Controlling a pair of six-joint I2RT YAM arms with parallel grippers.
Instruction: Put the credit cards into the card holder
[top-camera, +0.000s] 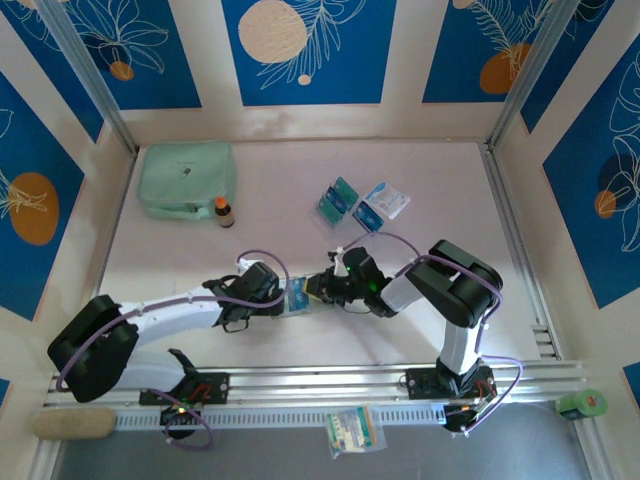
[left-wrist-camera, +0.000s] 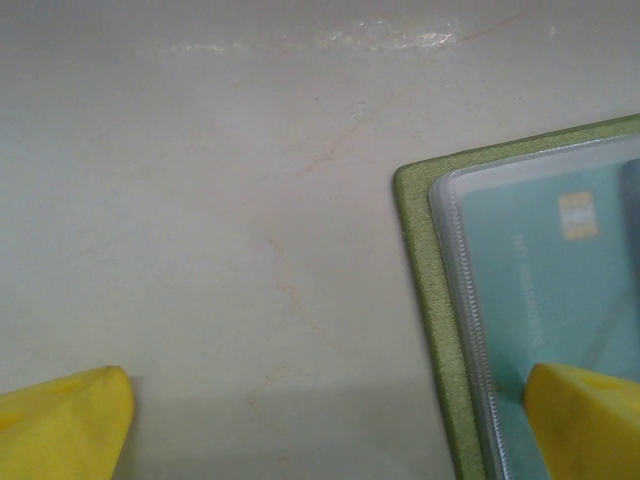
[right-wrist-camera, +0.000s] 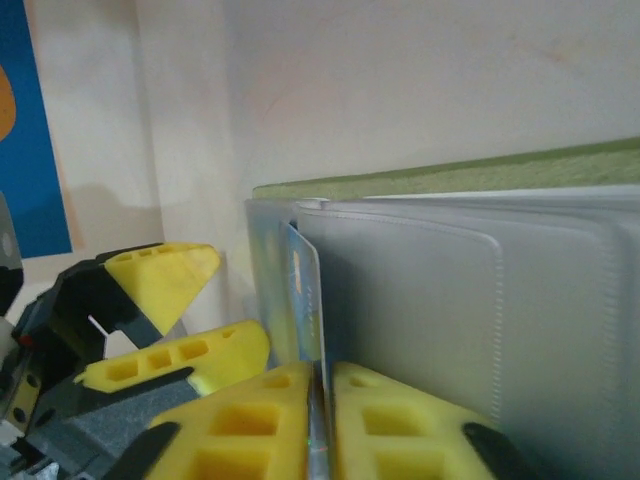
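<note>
Teal card (right-wrist-camera: 305, 290) in right hand (right-wrist-camera: 318, 378), against olive card holder (right-wrist-camera: 450, 178).

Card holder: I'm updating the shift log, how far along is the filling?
Done: one teal card sits in a clear pocket of the open card holder. In hand: the right pincer pinches a second card at the pockets' edge. Left: loose cards lie on the table farther back.

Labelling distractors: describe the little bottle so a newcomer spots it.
On the table, far left, lies a large mint-green pouch. The bottle stands by its near right corner: small, dark brown, orange top, upright while its neighbours lie flat.
</note>
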